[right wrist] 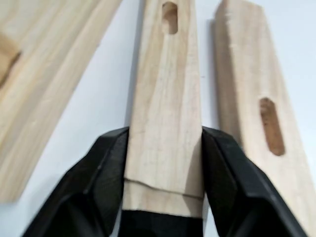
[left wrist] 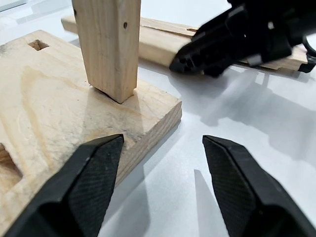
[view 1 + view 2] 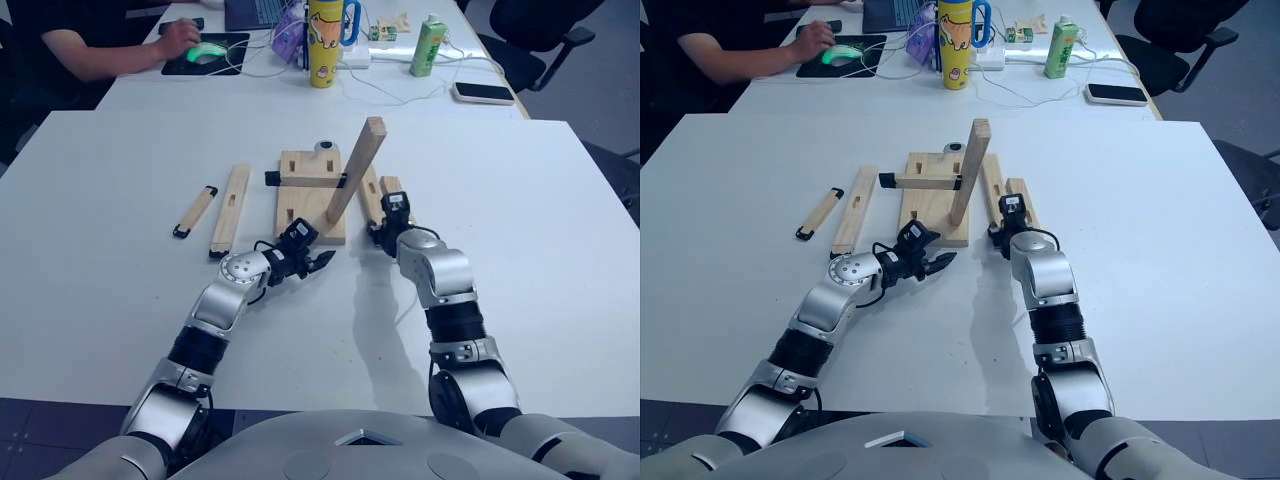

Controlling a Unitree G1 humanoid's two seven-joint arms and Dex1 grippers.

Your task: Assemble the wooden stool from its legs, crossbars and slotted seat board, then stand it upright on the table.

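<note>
White desk point(image 3: 520, 220), all parts on it. Seat board point(image 3: 315, 205) lies flat, slots facing up.

Standing leg point(image 3: 357, 170): foot on the seat board's near right corner, tilted, top leaning to the right.

Long leg point(image 3: 231, 208): flat, just left of the seat board, roughly parallel to its side.

Gripped leg point(image 1: 165, 108): flat, just right of the seat board, slotted. Outer leg point(image 1: 252, 94): flat beside it, on the side away from the seat board, also slotted.

Crossbar point(image 3: 308, 180): juts out from the standing leg, raised above the seat board, black ends.

Short crossbar point(image 3: 196, 211): flat, left of the seat board beyond the long leg, black ends.

Right gripper point(image 1: 165, 136): fingers closed on both sides of the gripped leg's near end.

Left gripper point(image 2: 163, 143): jaws apart, holding nothing, at the seat board's near right corner, below the standing leg's foot.
</note>
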